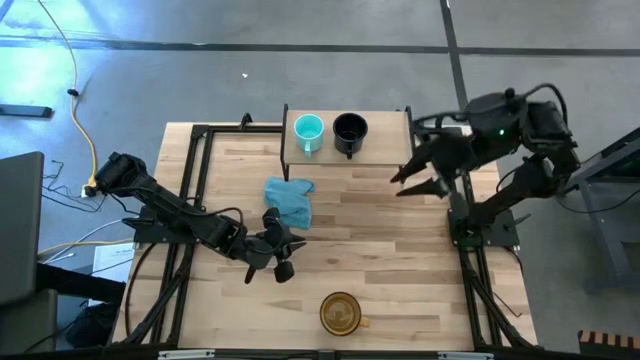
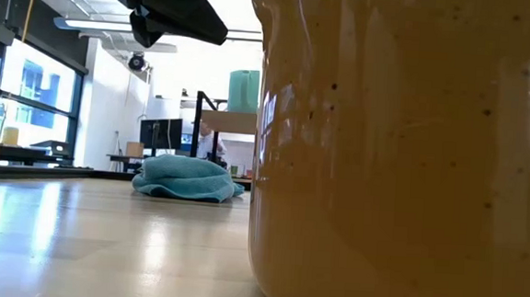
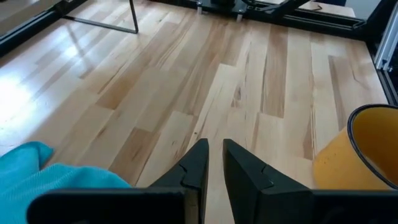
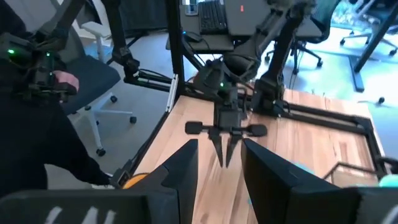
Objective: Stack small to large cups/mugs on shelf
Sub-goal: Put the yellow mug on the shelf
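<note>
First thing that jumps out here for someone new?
The amber-brown mug sits alone at the table's near edge, so close to the low camera that it fills the right half of that view. On the shelf at the far edge, the turquoise mug and black mug stand side by side. The left gripper hovers mid-table, nearly shut, beside the blue-teal cloth.

left gripper (image 1: 278,250): bare wood ahead | amber mug (image 1: 340,313) near, off to one side | blue cloth (image 1: 290,200) just beside, toward shelf (image 1: 385,128)
</note>
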